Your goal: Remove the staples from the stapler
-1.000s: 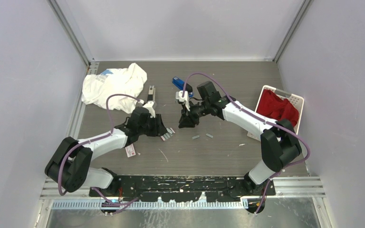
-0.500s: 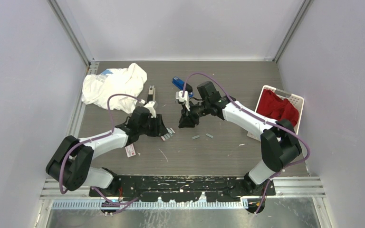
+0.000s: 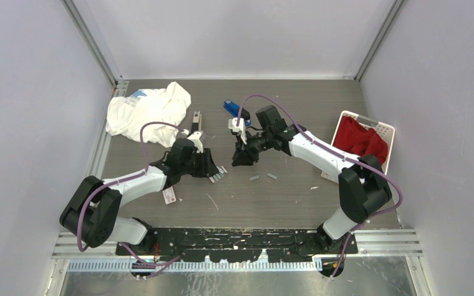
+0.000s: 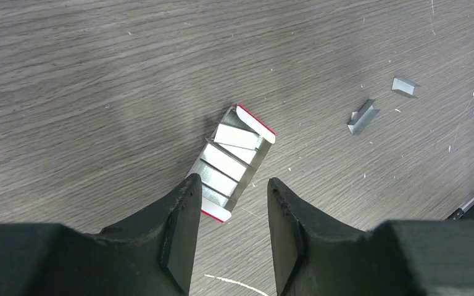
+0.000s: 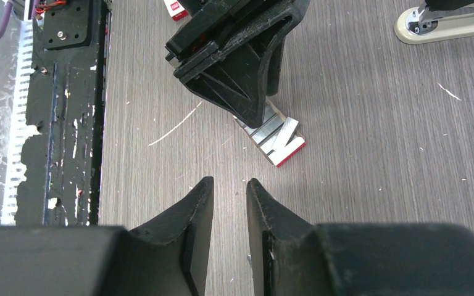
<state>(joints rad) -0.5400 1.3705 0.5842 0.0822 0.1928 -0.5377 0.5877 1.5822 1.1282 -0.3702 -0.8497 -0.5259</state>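
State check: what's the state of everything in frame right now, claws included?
left claw: open, empty, tips at the staple tray
right claw: narrowly open, empty
staple tray: uncovered, staple strips inside
loose staples: two, flat on table, apart
grey stapler: on table, unheld
white cloth: crumpled
red cloth: bunched in basket

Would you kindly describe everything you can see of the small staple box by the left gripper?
The box is a small, flat, open cardboard-looking tray, white with red end flaps. Silvery staples lie in strips side by side inside. It rests askew on the grey table, ahead of the left gripper; whether they touch is unclear.
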